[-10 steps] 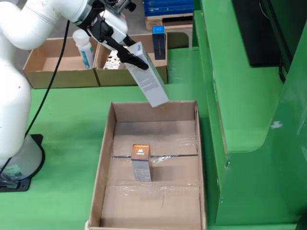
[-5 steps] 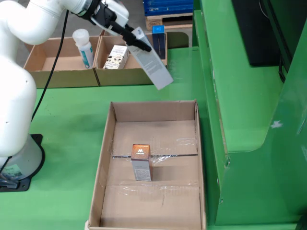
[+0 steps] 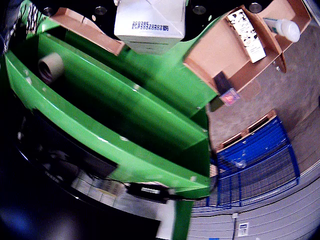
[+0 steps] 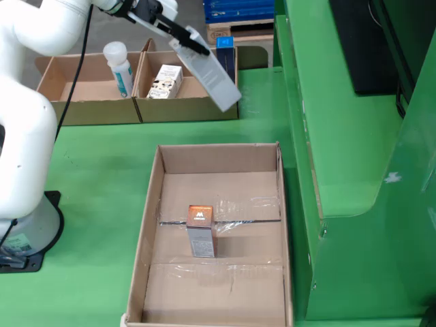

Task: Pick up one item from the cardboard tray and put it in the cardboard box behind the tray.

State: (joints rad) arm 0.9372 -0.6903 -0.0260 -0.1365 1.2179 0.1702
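Observation:
In the fixed view my gripper is shut on a flat white box and holds it tilted in the air above the right end of the right cardboard tray. That tray holds a patterned white carton. The left tray holds a white bottle. A large open cardboard box lies nearer the camera, with a small brown box standing in it. In the wrist view the held white box fills the top centre, with the tray, carton and bottle to its right.
A raised green frame runs along the right side of the table. A small blue box stands in the right tray. A tape roll lies on a green ledge. The white arm base stands at the left.

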